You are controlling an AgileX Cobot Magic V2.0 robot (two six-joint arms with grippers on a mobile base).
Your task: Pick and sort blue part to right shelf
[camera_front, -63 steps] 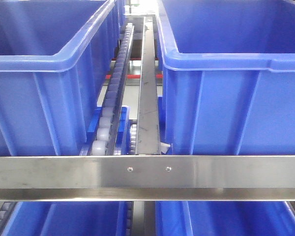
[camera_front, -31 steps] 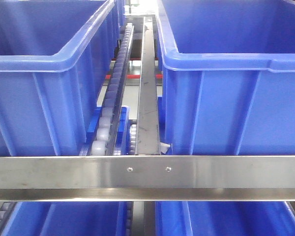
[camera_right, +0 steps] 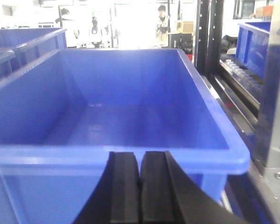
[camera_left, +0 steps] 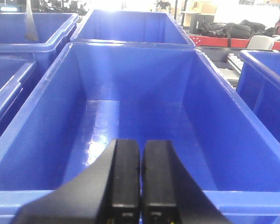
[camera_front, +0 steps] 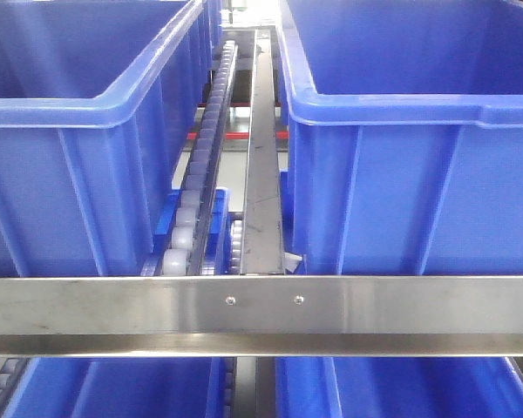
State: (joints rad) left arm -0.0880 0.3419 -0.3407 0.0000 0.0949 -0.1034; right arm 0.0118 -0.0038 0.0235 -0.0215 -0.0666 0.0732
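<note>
Zero sightings: the blue part appears in none of the three current views; its location cannot be told from them.
Change over the last second: the right gripper has moved slightly, lower and sideways or lengthwise, and is still moving. The front view matches both earlier frames in every visible detail.
Meaning for the task: no progress registered in this interval. Judged stage is either before the pick or after a release. Neither gripper carries anything.
Left gripper (camera_left: 140, 186): jaws closed, pads touching or nearly so, nothing between them. It hovers at the near rim of a blue crate (camera_left: 37, 135), aimed toward 12 o'clock along the crate's length.
Left crate interior: bare floor, glare patch at 10 o'clock from the jaws; no part inside.
Right gripper (camera_right: 140, 186): jaws closed together, nothing held. It is moving just before the near rim of a second blue crate (camera_right: 214, 121).
Right crate interior: visible floor shows no part.
Right shelf (camera_front: 261, 312): steel front bar crosses the front view, with two screws near centre. Behind it, white roller rails (camera_front: 192, 200) and a steel divider (camera_front: 262, 174) run toward 12 o'clock between two large crates.
Right-wrist surroundings: steel upright (camera_right: 277, 102) at 3 o'clock; further crates at 9 o'clock and 2 o'clock.
Next-move requirement (judgement): locate the blue part first, then open the jaws before approach.
Risk (judgement): a similar blue block could be mistaken for it.
</note>
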